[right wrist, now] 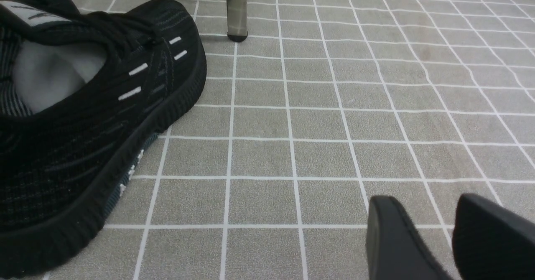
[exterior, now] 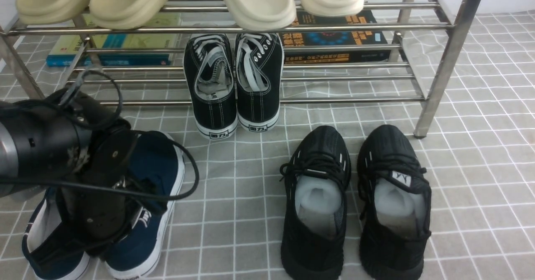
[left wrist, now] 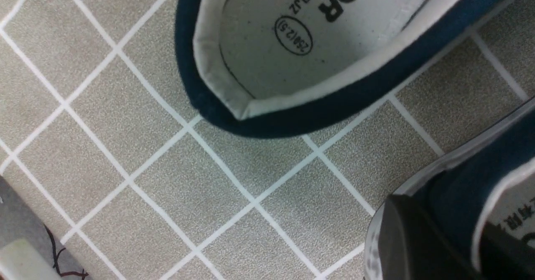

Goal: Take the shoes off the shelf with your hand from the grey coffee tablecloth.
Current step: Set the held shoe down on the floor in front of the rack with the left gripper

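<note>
Navy canvas slip-on (left wrist: 464, 192) heel fabric sat clamped between the left gripper's (left wrist: 447, 217) fingers, its white sole on the grey gridded tablecloth (left wrist: 159, 175) beneath them; the other navy slip-on (left wrist: 259, 125) lay near those fingers, apart from them; beyond them, black lace-up sneakers (exterior: 234, 83) rested on the steel rack (exterior: 351, 100); the right gripper's (right wrist: 426, 200) fingers stood apart above the cloth, holding nothing; a black knit trainer (right wrist: 138, 83) lay well apart from them, near a rack leg.
</note>
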